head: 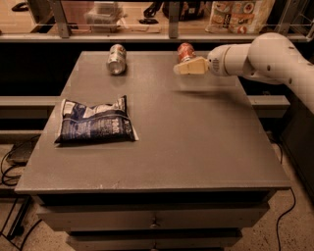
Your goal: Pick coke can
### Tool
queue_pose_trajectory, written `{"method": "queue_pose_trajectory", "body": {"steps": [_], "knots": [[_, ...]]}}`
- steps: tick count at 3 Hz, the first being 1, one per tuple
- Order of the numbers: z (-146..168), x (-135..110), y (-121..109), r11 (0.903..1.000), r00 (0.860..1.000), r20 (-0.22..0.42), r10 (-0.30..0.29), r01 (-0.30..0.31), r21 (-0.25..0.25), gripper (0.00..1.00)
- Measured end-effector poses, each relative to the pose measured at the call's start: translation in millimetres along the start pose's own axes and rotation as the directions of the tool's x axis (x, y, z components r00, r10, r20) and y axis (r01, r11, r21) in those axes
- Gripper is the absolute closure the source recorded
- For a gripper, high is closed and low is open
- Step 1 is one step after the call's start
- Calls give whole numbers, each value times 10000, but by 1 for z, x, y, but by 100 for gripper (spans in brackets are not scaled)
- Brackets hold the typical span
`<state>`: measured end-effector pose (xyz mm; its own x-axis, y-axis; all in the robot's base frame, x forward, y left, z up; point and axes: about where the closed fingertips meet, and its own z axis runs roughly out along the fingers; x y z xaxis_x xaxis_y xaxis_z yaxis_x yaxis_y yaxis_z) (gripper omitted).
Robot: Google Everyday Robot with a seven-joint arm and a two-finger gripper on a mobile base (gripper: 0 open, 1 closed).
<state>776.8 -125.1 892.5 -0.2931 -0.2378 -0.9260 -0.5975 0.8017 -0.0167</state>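
The coke can [185,50] is a small red-orange can with a silver top. It lies near the far edge of the grey table [196,137], right of centre. My gripper [180,68] comes in from the right on a white arm. Its cream-coloured fingers [190,66] point left, just in front of and slightly below the can, and cover the can's lower part.
A silver-and-green can [117,59] lies on its side at the far left of the table. A dark blue chip bag [94,122] lies flat at the left. A shelf with packaged goods [235,14] runs behind the table. Drawers sit below the table's front edge.
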Motion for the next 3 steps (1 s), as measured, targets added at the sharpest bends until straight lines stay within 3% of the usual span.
{"method": "queue_pose_trajectory", "body": {"steps": [2,3], "knots": [[37,4,-14,9980,9974,418,595,-603,190,0],[53,4,-23,9959,9950,541,844,-860,289,16]]}}
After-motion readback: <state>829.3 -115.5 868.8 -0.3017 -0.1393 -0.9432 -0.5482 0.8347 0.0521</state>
